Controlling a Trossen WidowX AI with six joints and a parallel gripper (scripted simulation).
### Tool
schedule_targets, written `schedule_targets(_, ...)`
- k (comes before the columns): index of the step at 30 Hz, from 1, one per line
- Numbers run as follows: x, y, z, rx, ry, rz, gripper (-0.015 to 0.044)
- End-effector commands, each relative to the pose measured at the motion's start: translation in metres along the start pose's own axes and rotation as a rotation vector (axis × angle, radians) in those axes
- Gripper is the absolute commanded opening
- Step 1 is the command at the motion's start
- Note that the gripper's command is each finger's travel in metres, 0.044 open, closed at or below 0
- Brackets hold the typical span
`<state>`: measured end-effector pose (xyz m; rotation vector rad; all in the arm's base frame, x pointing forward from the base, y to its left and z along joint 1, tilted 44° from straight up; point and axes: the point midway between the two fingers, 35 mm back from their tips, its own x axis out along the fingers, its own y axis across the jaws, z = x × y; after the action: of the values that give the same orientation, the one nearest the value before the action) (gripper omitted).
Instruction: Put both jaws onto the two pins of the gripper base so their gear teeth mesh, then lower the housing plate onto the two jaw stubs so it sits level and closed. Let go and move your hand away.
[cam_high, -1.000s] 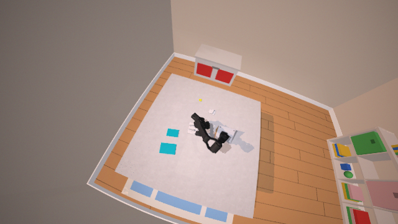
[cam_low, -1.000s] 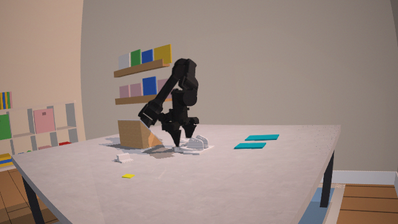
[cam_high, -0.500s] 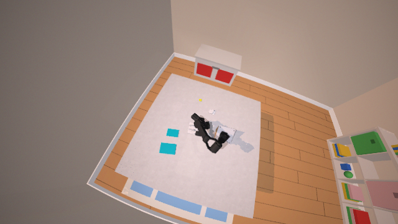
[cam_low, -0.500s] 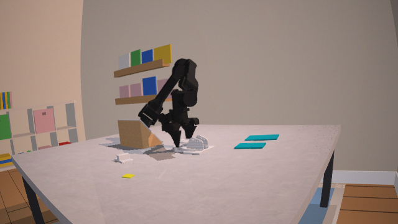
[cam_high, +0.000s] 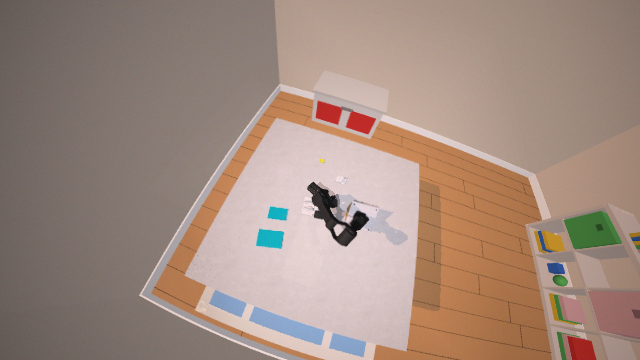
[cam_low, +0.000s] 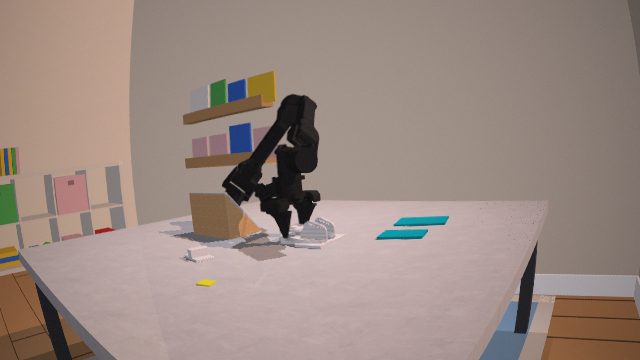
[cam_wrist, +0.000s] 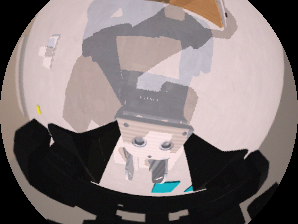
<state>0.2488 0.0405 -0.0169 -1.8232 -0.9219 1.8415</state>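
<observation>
The white housing plate (cam_wrist: 152, 134), with two round holes, is between my gripper's fingers. My gripper (cam_wrist: 155, 131) (cam_low: 295, 229) is shut on it, low over the gripper base (cam_low: 338, 237). One ribbed white jaw (cam_low: 312, 231) (cam_wrist: 129, 167) and the other jaw (cam_low: 327, 225) (cam_wrist: 159, 170) stand side by side on the base, showing beyond the plate in the wrist view. The plate and fingers hide the pins, the stubs and the gear mesh. I cannot tell whether the plate touches the stubs or sits level.
A wooden wedge-shaped block (cam_low: 210, 216) stands beside the arm. A small white part (cam_high: 341, 179) (cam_low: 199, 255) (cam_wrist: 52, 42) and a yellow square (cam_high: 322, 161) (cam_low: 206, 283) (cam_wrist: 39, 109) lie apart from the base. Two teal pads (cam_high: 277, 213) (cam_high: 270, 239) lie on the other side.
</observation>
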Motion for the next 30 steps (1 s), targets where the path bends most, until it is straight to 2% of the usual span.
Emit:
schedule_targets(1, 0.0015, -0.0002, -0.0006, 0.002, 0.004, -0.003, 0.0351)
schedule_targets(30, 0.0065, -0.0003, -0.0006, 0.002, 0.004, -0.003, 0.0351)
